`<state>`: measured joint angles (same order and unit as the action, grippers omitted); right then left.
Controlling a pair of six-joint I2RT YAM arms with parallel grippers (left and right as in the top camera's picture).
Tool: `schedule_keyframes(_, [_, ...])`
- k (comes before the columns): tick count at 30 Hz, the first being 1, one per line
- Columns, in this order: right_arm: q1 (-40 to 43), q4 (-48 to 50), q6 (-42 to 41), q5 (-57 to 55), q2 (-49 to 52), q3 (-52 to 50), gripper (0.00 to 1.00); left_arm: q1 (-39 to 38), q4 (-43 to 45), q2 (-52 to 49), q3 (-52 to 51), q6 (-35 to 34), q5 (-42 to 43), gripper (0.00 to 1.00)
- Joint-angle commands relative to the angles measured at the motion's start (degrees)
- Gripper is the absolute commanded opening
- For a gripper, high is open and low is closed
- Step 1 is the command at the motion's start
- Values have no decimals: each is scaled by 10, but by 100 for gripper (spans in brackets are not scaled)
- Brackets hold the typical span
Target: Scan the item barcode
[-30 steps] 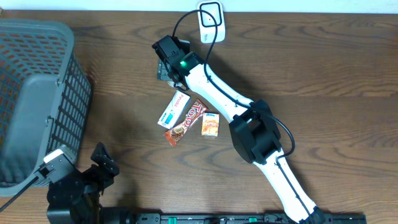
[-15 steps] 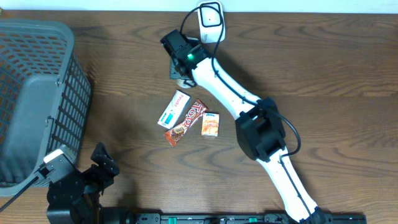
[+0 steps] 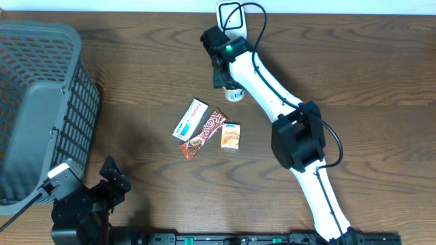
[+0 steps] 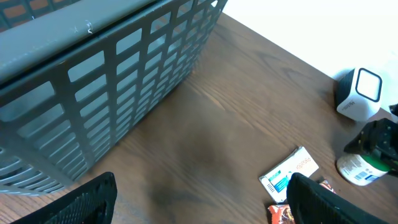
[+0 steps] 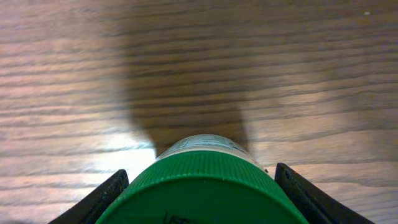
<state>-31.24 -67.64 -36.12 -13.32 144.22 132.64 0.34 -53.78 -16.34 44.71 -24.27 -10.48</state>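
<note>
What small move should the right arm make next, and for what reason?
Probably open the gripper and let go of the bottle where it stands. The right end effector is closed on the bottle's green cap, and the bottle is apart from the scanner at the table's far edge.

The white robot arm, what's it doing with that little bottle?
The right gripper holds a small bottle with a green lid, close to the white scanner at the far edge of the table. The job is to scan its barcode. The left gripper sits open beside the grey basket, touching nothing. A white box, a snack bar and an orange box lie together mid-table.
</note>
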Motion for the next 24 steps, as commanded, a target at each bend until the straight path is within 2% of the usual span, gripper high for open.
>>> schedule_keyframes(1, [11, 3, 10, -14, -22, -5, 55, 3, 0, 3, 3, -7, -3, 88])
schedule_keyframes(4, [12, 7, 10, -14, -22, -5, 72, 3, -1, 3, 3, -7, -3, 88])
schedule_keyframes(8, [10, 2, 10, -5, -23, -5, 77, 3, -1, 3, 3, -7, -3, 88])
schedule_keyframes(10, [8, -10, 10, 6, -24, -5, 83, 3, -1, 3, 3, -7, -3, 88])
schedule_keyframes(13, [8, -32, 10, 41, -30, -5, 99, 3, 0, 3, 3, -7, -3, 88])
schedule_keyframes(24, [39, -164, 9, 138, -123, -1, 99, 3, -1, 3, 3, -7, -3, 88])
